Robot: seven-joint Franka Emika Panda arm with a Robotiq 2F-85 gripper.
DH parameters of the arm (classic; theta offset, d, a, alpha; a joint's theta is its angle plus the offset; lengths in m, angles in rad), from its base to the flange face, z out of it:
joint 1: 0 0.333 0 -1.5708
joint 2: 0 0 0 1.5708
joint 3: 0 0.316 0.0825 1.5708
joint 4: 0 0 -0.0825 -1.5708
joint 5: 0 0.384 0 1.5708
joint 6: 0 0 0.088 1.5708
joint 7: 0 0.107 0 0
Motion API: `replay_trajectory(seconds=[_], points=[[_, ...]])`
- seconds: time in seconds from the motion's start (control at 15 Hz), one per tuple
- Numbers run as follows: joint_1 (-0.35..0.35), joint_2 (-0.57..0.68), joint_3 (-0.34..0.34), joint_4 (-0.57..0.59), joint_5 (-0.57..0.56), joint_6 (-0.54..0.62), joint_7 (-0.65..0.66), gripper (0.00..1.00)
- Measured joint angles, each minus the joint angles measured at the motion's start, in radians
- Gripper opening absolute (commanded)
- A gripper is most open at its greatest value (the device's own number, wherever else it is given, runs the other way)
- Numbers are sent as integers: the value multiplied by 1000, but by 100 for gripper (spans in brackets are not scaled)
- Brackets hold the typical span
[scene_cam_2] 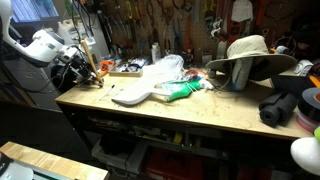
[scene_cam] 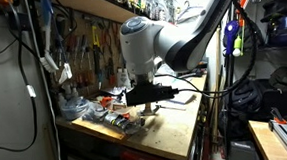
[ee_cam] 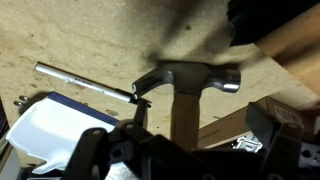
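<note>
**Hammer between spread fingers, not yet gripped**

In the wrist view the gripper [ee_cam: 178, 128] stands wide apart at the bottom of the frame, with a finger on either side of the hammer's [ee_cam: 190, 80] handle and neither pinching it. The head lies mid-frame, flat on the bench [ee_cam: 70, 40]. Judging by this, the approach is done and the grip itself is left. A rod [ee_cam: 85, 82] lies left of centre, a sheet [ee_cam: 45, 130] at lower left and a box [ee_cam: 225, 132] at lower right.
</note>
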Motion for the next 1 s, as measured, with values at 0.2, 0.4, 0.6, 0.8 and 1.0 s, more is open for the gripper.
replay_trajectory(seconds=[0.2, 0.4, 0.6, 0.8, 1.0], points=[[3, 22, -7, 11, -20, 0, 12, 100], [3, 41, -13, 19, -31, 1, 19, 100], [3, 55, -16, 27, -34, 2, 19, 100], [4, 63, -18, 32, -39, 2, 20, 99], [5, 69, -19, 33, -44, 2, 24, 70]])
